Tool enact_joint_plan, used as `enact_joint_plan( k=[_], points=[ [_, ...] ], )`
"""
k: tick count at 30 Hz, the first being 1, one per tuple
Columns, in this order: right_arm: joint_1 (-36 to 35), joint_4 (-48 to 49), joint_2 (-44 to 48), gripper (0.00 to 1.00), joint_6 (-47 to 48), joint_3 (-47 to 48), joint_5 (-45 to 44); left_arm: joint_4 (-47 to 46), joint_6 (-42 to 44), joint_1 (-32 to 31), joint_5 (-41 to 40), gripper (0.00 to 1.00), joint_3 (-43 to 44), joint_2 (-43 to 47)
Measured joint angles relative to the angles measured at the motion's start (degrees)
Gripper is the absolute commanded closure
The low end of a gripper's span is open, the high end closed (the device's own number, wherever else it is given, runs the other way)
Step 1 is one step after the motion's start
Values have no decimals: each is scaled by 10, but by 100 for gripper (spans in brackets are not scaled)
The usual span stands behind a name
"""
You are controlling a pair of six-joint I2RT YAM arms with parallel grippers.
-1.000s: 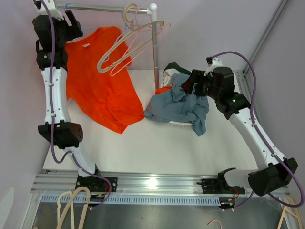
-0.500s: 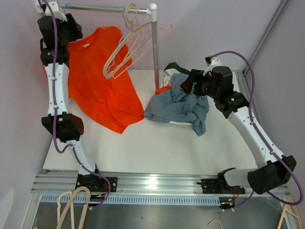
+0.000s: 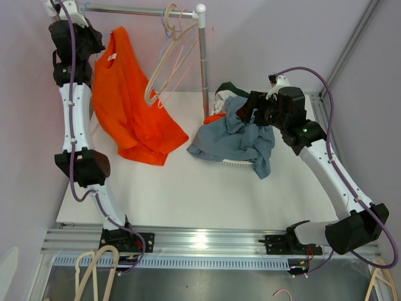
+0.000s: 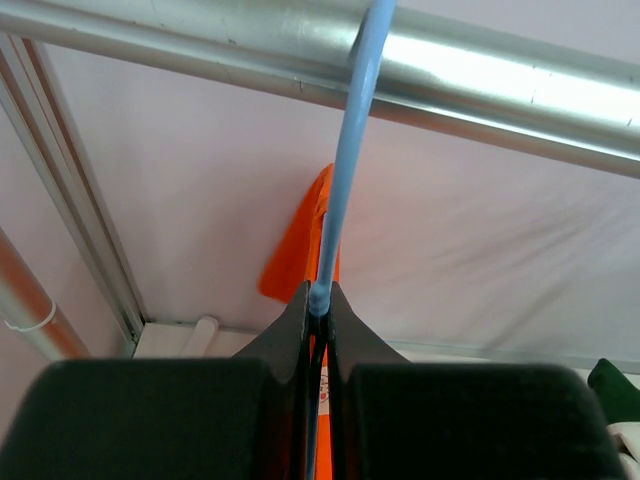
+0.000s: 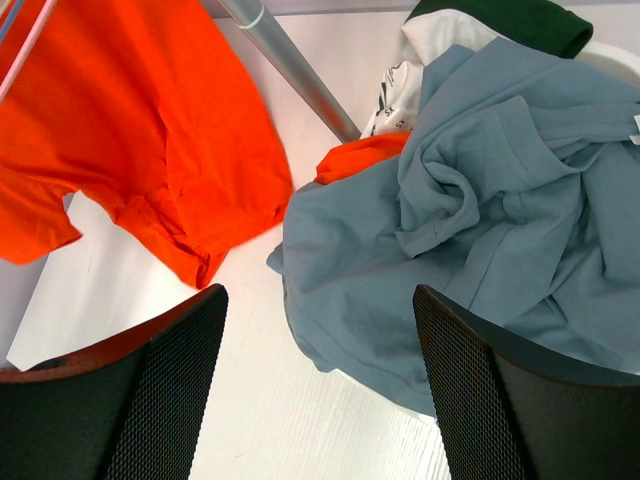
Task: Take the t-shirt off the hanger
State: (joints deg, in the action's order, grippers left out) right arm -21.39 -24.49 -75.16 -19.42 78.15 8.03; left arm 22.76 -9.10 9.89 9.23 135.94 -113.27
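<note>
1. Top view: white table, lilac walls. The orange t-shirt hangs from the rail, hem reaching the table. Left arm upright at the rail.
2. Left wrist: left gripper pinched on the blue hanger.
3. Right wrist: right gripper spread wide above the grey clothes pile.

A silver metal rail meets an upright post standing on the white table. Empty beige and pink hangers dangle from the rail near the post. Right of the post, a crumpled grey-blue shirt spills over a white basket, with a dark green garment behind it.
</note>
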Motion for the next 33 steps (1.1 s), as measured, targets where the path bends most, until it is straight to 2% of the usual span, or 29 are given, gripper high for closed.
enact_joint_plan(
  k=[16, 24, 28, 33],
  points=[
    [-3, 0, 4, 20, 0, -4, 0, -19, -14, -30, -5, 99, 1, 12],
    [-4, 0, 20, 20, 0, -13, 0, -59, -4, -60, -23, 99, -38, 89],
    [-7, 0, 23, 20, 0, -14, 0, -58, 4, -72, -55, 99, -37, 119],
    [-16, 0, 23, 20, 0, -14, 0, -37, 22, -94, -142, 99, -39, 125]
  ],
)
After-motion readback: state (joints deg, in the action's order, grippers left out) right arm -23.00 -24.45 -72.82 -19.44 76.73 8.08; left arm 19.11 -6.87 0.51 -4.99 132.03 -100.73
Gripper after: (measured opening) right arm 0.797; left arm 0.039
